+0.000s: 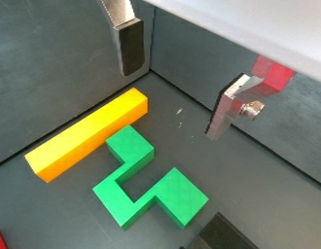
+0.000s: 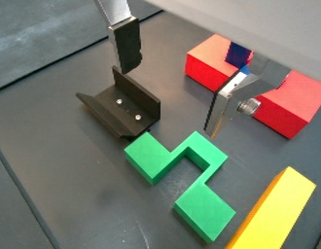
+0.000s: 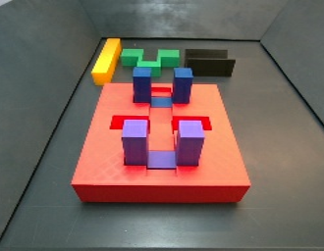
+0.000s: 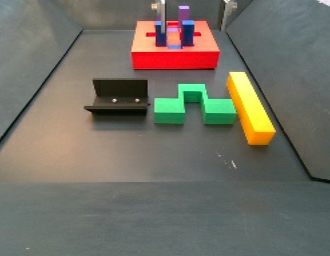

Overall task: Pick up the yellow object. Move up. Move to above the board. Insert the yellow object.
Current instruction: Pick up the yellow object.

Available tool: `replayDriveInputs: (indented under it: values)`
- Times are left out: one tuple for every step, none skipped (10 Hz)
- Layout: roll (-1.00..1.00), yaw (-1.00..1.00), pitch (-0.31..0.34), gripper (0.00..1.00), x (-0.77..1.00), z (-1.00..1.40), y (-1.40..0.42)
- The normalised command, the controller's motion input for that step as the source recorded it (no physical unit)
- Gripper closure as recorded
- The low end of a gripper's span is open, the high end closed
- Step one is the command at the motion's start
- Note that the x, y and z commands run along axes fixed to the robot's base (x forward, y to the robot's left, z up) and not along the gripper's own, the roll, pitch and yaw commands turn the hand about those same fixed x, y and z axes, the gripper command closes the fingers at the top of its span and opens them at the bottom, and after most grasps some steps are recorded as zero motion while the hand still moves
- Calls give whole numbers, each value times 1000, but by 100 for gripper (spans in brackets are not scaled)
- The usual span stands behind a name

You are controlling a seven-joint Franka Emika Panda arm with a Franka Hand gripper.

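so far nothing is done: the yellow object (image 4: 249, 106) lies unpicked on the floor.
in a side view, from left to right, the fixture (image 4: 117, 98), the green notched block (image 4: 193, 104) and the bar are seen, the bar's long axis running toward the board (image 4: 177, 50). the gripper (image 1: 179, 86) is held above the floor, jaws wide apart and empty; pickup, lift, transfer and insertion are all judged to remain.
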Motion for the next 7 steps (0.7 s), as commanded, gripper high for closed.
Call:
replayDriveInputs:
  values:
    - [121, 9, 26, 0, 0, -329, -346]
    - [260, 0, 106, 0, -111, -683, -883]
    - [0, 0, 0, 0, -511, -734, -414]
    - [-43, 0, 0, 0, -691, -769, -263]
    - [-9, 0, -57, 0, -960, -734, -169]
    - [-10, 0, -169, 0, -1000, -531, 0]
    - [-27, 0, -234, 0, -1000, -346, 11]
